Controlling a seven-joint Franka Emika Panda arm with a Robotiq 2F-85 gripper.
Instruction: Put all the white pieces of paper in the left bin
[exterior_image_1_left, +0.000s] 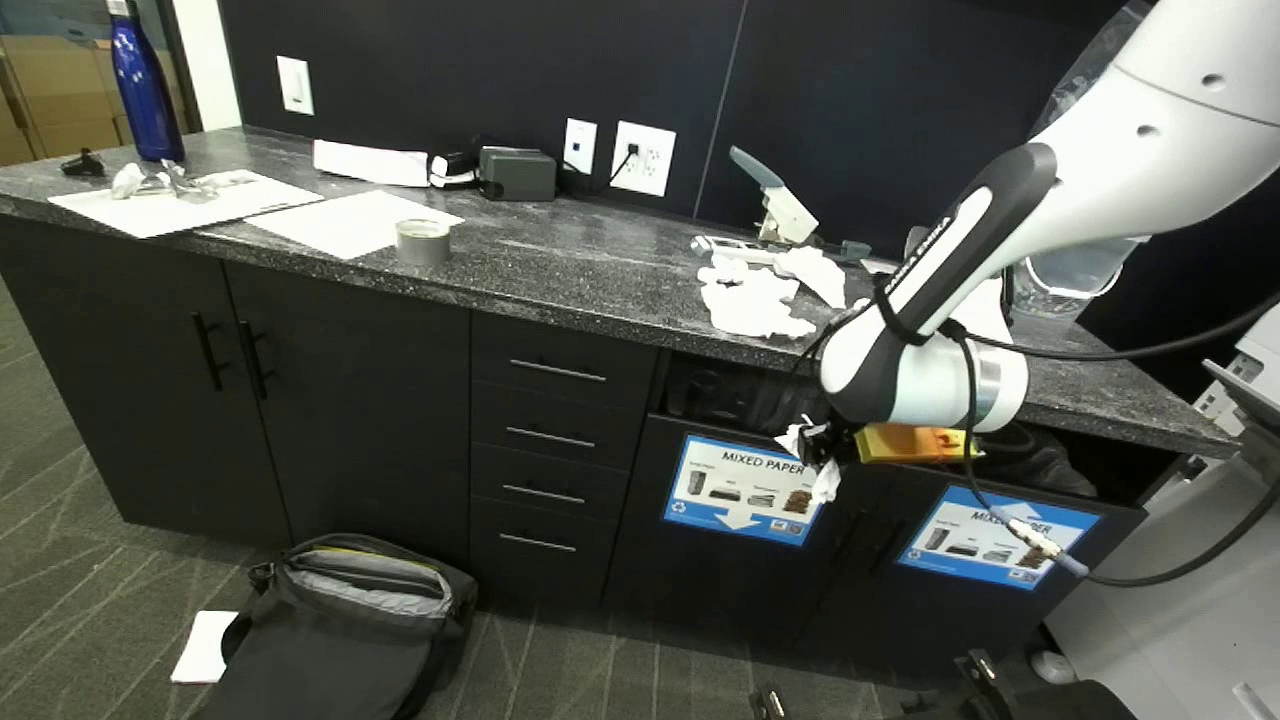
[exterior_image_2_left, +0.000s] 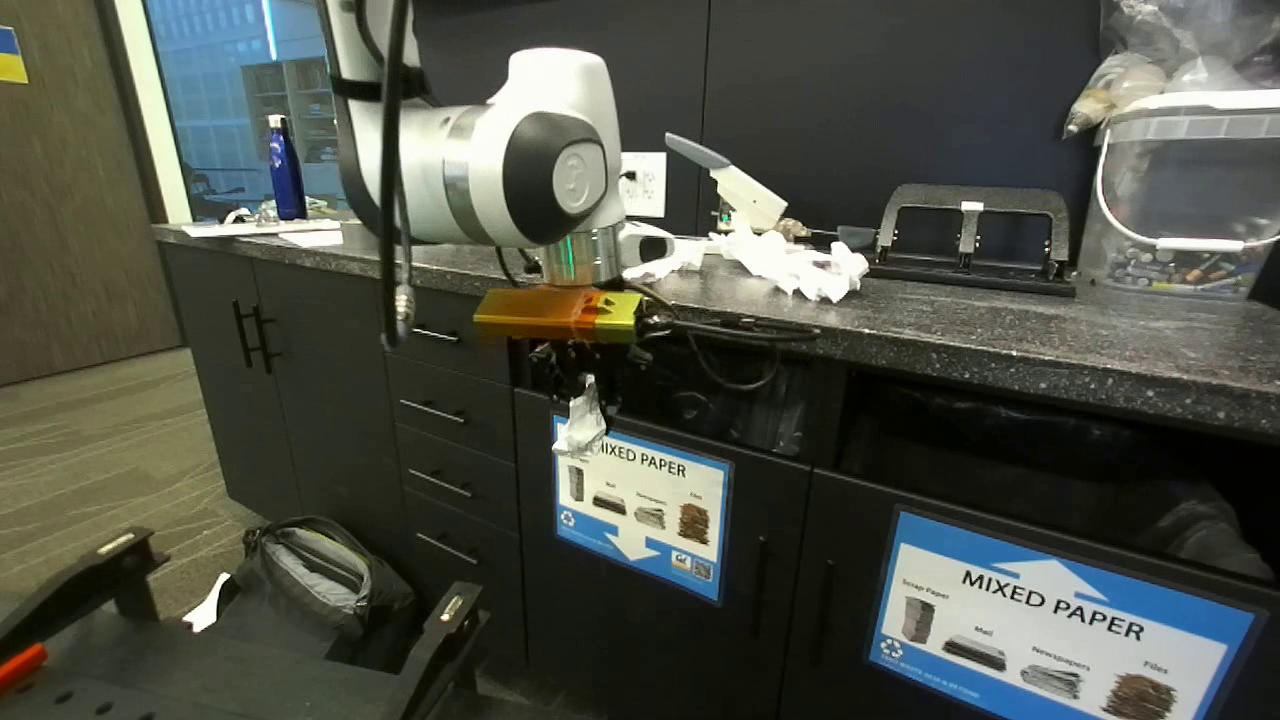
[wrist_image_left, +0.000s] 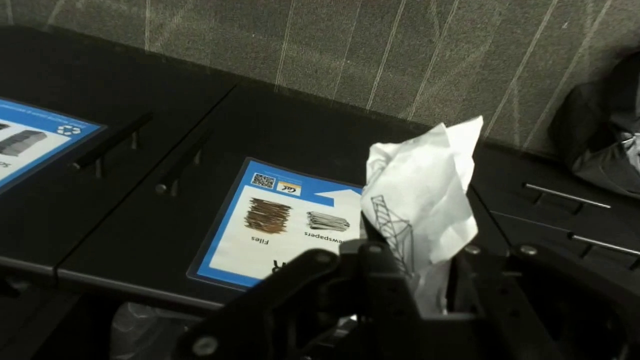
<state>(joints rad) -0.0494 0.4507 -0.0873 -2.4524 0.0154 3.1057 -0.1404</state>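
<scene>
Robotiq gripper (wrist_image_left: 422, 254), clamped on crumpled white paper (wrist_image_left: 430, 175) with line drawing (wrist_image_left: 392, 227), near down-arrow MIXED PAPER sign (exterior_image_2_left: 650, 490), other crumpled papers (exterior_image_2_left: 790, 262) on speckled countertop (exterior_image_2_left: 1000, 330), black three-hole punch (exterior_image_2_left: 968, 240) nearby.

Dangling in mid-air as one crumpled white piece of paper (wrist_image_left: 425, 185), being pinched at its upper end, bearing a thin dark line drawing and hanging outside the left bin (exterior_image_2_left: 705, 412), in front of it in both exterior views. Lying in a loose heap as crumpled white papers (exterior_image_1_left: 750, 300) on the counter (exterior_image_1_left: 560, 262), near the front edge. Sitting under that counter as the left bin, gaping in a dark slot, showing plastic lining.
</scene>
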